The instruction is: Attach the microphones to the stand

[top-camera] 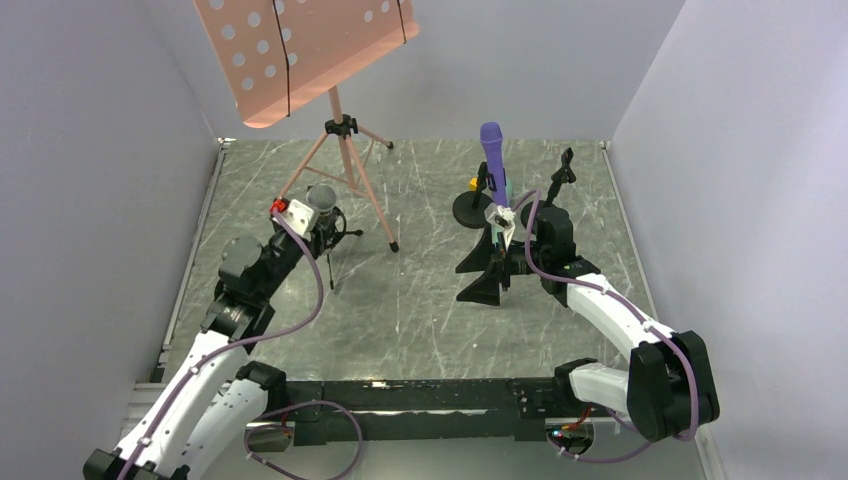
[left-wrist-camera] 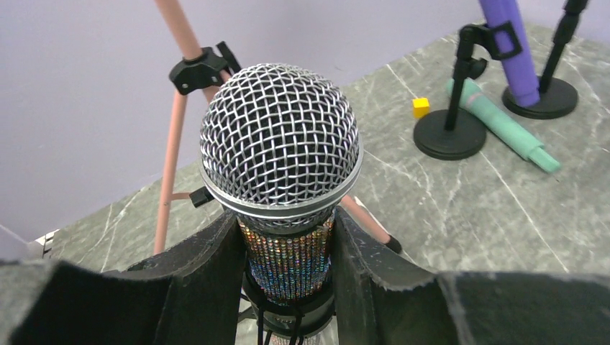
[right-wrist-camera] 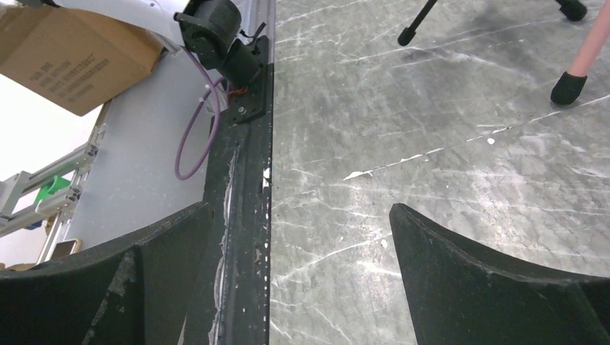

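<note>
The left gripper clamps the glittery bronze microphone by its body, mesh head up, at the left of the table. Its lower end is hidden behind the fingers. The right gripper has its jaws spread wide, holding nothing. The purple microphone stands in a stand clip far right, its top cut off in the left wrist view; the mint-green microphone lies between 2 stand bases

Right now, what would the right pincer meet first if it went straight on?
Probably the left arm or the small black tripod by it, across the table; the open right pincer has nothing nearer ahead, though depth is unclear.
</note>
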You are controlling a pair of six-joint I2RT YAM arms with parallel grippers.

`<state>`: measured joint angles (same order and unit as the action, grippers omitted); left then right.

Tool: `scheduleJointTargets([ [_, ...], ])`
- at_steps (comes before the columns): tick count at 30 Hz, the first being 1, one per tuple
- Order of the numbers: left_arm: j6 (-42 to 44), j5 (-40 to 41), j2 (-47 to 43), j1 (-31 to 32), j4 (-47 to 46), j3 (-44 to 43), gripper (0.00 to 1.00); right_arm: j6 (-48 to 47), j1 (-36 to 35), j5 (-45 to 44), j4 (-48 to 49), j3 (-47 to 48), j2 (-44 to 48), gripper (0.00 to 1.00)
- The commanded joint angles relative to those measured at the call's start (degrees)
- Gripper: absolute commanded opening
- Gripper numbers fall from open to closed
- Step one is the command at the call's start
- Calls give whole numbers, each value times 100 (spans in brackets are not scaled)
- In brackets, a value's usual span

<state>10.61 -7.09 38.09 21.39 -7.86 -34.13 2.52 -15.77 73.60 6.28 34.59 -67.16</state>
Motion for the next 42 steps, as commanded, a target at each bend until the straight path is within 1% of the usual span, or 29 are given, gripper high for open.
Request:
scheduleJointTargets([
  [1,-150,-635,376,-557,-1344,-160,0,-180,17,175,33,237,-8,100],
  [7,-481,-1178,899,-1139,-1776,-270,0,-195,13,209,-4,259,-42,100],
  [11,-638,-1282,1126,-1275,-1859,-199,0,-191,13,229,-7,273,-52,100],
  [15,-715,-1287,1197,-1286,-1787,-103,6,-191,13,251,-22,276,-59,100],
  [18,-819,-1285,1118,-1286,-1755,-8,21,-182,13,263,-24,285,-78,100],
  [21,-913,-1317,982,-1286,-1744,70,40,-182,18,271,-31,295,-86,100],
  [23,-952,-1346,920,-1286,-1661,60,50,-175,13,277,-31,294,-86,100],
  [31,-1017,-1282,729,-1286,-1251,7,73,-200,13,280,-64,310,-56,100],
  [33,-1233,-1190,627,-1286,-1159,26,83,-200,13,287,-67,311,-57,100],
  [37,-1371,-911,317,-1286,-742,-62,98,-199,14,288,-81,312,-58,100],
  [39,-1430,-718,123,-1286,-398,-165,99,-200,8,280,-128,325,-52,100],
  [42,-1489,-587,-195,-1286,257,-389,99,-607,13,222,-416,395,-24,100],
])
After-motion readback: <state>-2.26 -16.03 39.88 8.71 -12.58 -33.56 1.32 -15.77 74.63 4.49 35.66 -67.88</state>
